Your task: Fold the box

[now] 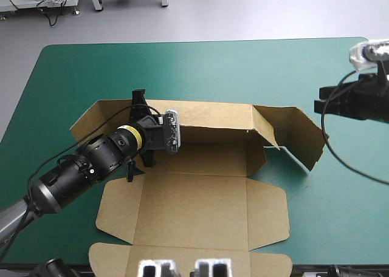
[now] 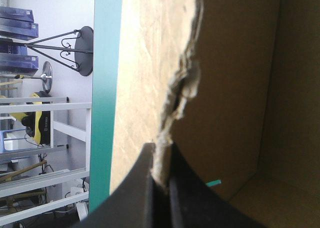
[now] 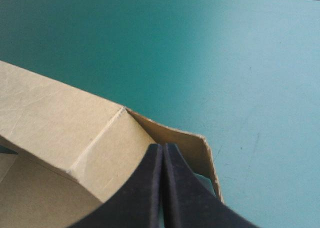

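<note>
The brown box (image 1: 200,198) lies in the middle of the table with its floor and lid panels flat. Its back wall (image 1: 213,116) stands raised. A right side flap (image 1: 298,134) angles up and outward. My left gripper (image 1: 140,110) is at the back wall's top edge, a little left of the middle, shut on the board. In the left wrist view the wall's ragged edge (image 2: 182,83) runs up from between the fingers (image 2: 161,160). My right gripper (image 3: 162,147) is shut with nothing in it, held high above the table, clear of the right flap.
The teal-green cover (image 1: 182,64) lies bare beyond the box and to its right. The box's front flaps (image 1: 115,253) reach the near edge of the table. The right arm (image 1: 358,101) hangs over the table's right edge.
</note>
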`<state>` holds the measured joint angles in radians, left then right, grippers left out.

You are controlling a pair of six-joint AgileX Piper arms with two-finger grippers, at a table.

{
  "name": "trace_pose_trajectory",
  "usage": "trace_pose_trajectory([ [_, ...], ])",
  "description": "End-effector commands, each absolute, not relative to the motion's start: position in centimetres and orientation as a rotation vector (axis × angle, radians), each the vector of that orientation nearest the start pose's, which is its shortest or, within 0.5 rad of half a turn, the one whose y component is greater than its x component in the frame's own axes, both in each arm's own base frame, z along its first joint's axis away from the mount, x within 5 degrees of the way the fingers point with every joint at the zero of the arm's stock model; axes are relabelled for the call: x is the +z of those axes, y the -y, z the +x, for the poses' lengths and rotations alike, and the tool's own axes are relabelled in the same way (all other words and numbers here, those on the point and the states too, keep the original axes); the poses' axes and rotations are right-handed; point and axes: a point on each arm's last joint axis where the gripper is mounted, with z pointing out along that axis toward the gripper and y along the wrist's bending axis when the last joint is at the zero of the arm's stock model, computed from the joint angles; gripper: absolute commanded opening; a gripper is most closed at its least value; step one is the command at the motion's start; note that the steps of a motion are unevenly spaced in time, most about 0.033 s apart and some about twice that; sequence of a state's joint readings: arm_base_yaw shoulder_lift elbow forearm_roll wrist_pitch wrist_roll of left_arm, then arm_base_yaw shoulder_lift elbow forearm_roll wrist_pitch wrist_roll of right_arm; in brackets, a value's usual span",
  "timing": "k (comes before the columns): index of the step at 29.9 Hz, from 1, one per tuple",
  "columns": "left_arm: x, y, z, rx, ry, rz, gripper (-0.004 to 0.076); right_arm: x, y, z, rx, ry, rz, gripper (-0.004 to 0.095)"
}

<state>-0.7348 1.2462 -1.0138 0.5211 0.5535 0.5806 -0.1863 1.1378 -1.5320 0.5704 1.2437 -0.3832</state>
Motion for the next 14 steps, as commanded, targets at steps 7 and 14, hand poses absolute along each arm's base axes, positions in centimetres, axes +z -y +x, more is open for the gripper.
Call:
trace_pose_trajectory([
  [7,34.5,16.1,21.2,0.418,-1.533,1.566,-0.0010,46.8,-0.6,28.4,0.617,-2.174,-0.294,-0.0022],
  [14,34.5,16.2,21.2,0.418,-1.534,1.568,-0.0010,42.2,-2.7,32.7,0.640,-2.338,-0.410,-0.0022],
])
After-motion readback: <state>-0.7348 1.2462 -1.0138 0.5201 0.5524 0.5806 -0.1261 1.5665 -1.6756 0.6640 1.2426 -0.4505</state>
